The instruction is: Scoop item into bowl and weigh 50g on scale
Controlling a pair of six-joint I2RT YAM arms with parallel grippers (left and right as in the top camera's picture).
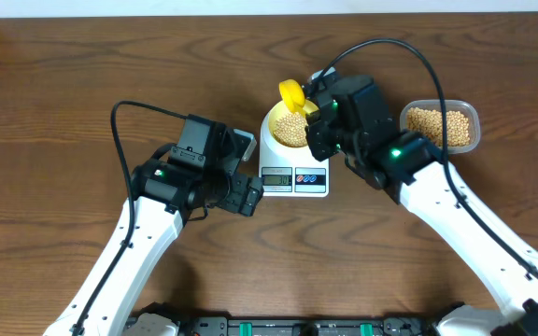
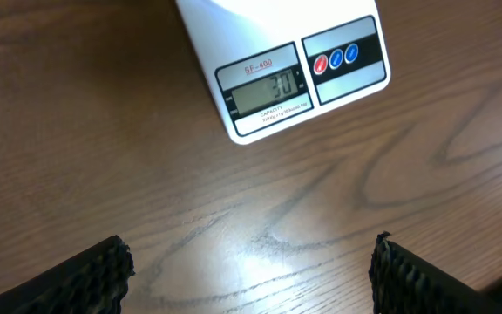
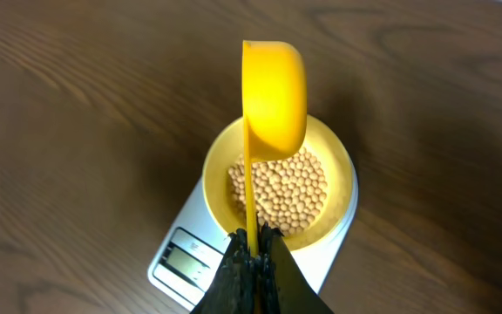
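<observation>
The pale-yellow bowl (image 1: 288,126) (image 3: 342,196) stands on the white scale (image 1: 292,177) (image 2: 260,52) (image 3: 181,262) and holds beige beans (image 1: 290,128) (image 3: 279,192). The scale's display reads 30 in the left wrist view. My right gripper (image 1: 320,112) (image 3: 253,240) is shut on the handle of a bright yellow scoop (image 1: 292,91) (image 3: 274,92), which is held tilted above the bowl. My left gripper (image 1: 248,198) (image 2: 251,270) is open and empty, over bare table just in front of the scale's display end.
A clear plastic tub (image 1: 442,126) with more beans stands at the right of the scale, behind my right arm. The wooden table (image 1: 63,93) surrounds everything. Cables loop above both arms.
</observation>
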